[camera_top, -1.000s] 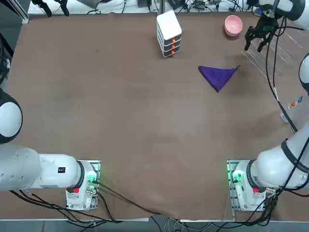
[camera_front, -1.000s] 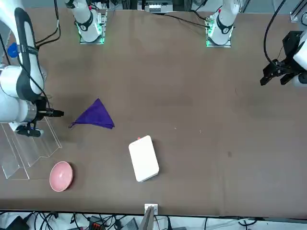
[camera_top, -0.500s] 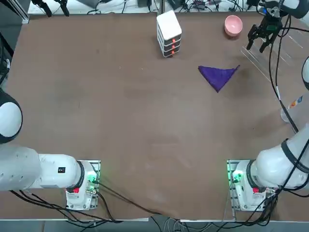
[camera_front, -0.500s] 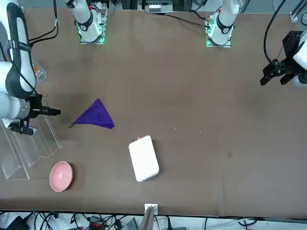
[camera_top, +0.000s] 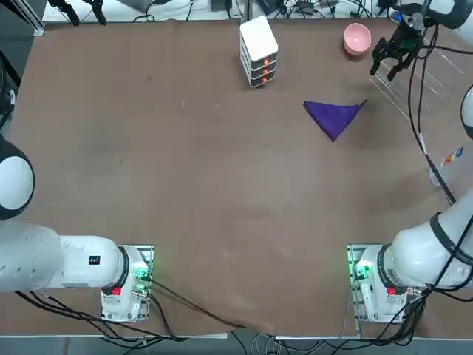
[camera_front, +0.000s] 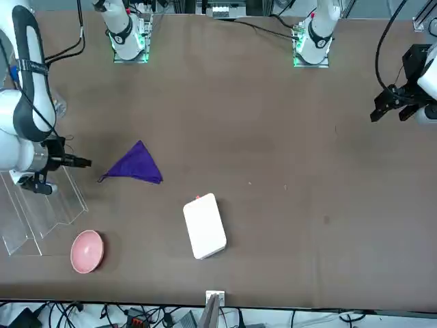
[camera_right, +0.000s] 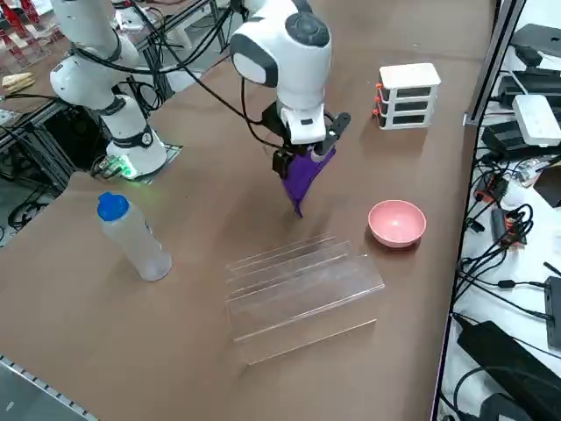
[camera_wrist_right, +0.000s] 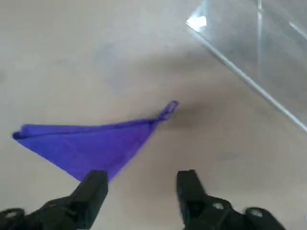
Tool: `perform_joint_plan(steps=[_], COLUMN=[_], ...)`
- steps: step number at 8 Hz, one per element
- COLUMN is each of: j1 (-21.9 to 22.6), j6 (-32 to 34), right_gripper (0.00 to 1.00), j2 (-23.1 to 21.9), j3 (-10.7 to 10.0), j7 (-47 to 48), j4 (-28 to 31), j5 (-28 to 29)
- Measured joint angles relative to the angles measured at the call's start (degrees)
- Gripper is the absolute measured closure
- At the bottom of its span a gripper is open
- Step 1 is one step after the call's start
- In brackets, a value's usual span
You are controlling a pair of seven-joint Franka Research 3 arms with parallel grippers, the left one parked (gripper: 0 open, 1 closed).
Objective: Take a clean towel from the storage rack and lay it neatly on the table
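Out of the storage rack (camera_right: 298,294) already; towel (camera_top: 334,116) on desk (camera_top: 185,170), folded triangular, not yet spread. Right claw (camera_wrist_right: 141,189) parted, empty, above.

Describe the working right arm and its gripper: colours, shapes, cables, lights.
The right arm has glossy white, rounded shells with dark joint bands; black cables loop along it. Its base glows green with a red spot. The right gripper is black, with two blocky fingers.
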State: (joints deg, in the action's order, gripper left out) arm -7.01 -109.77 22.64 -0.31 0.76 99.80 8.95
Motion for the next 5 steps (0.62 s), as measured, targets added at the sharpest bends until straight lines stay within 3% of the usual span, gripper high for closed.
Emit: perform_joint_plan(steps=[2,5], j1=[0.2,1.65], j6=[-7.62,-23.9], right_gripper=[0.33,0.38], j2=[-0.17,-0.16], j3=[0.06,0.24], j7=[0.0,0.14], j4=[5.97,16.19], j5=[0.68,1.49])
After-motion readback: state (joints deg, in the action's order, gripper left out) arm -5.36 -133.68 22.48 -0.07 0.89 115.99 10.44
